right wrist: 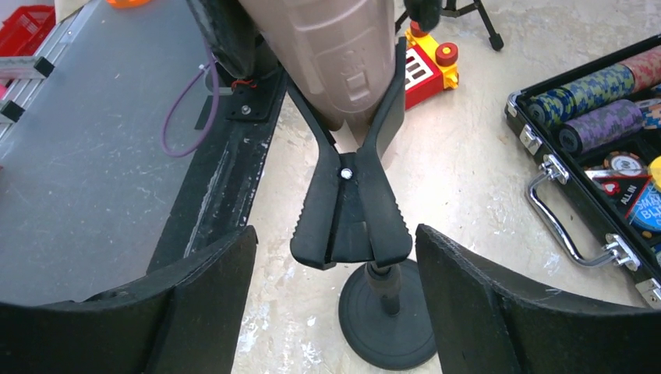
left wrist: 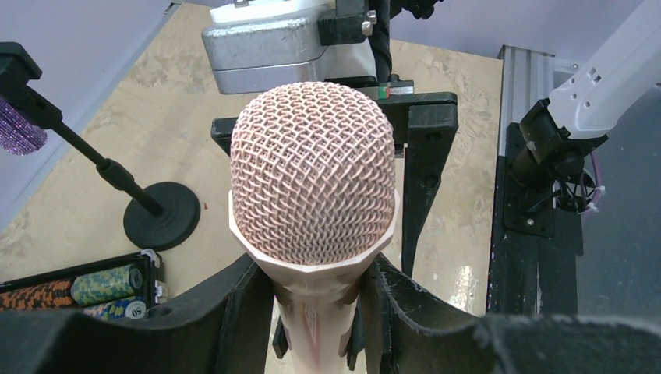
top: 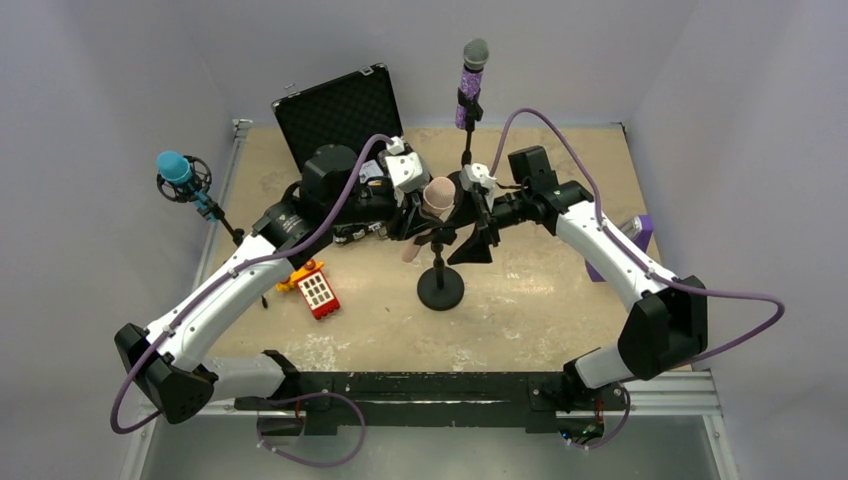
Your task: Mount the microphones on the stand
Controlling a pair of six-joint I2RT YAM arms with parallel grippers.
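My left gripper (left wrist: 316, 273) is shut on the peach-pink microphone (left wrist: 312, 171), just below its mesh head. It holds the microphone upright over the middle stand (top: 440, 290). In the right wrist view the microphone's body (right wrist: 335, 54) sits between the prongs of the stand's black clip (right wrist: 351, 210). My right gripper (right wrist: 335, 234) is open, with a finger on each side of the clip's handles and a gap on both sides. The purple microphone (top: 472, 80) is clipped on a stand at the back. The blue microphone (top: 178, 170) is on a stand at the far left.
An open black case (top: 338, 110) with poker chips (right wrist: 600, 101) lies behind my left arm. A red and yellow toy block (top: 318, 293) lies front left of the stand's round base (right wrist: 387, 319). A purple box (top: 640, 235) sits by the right arm.
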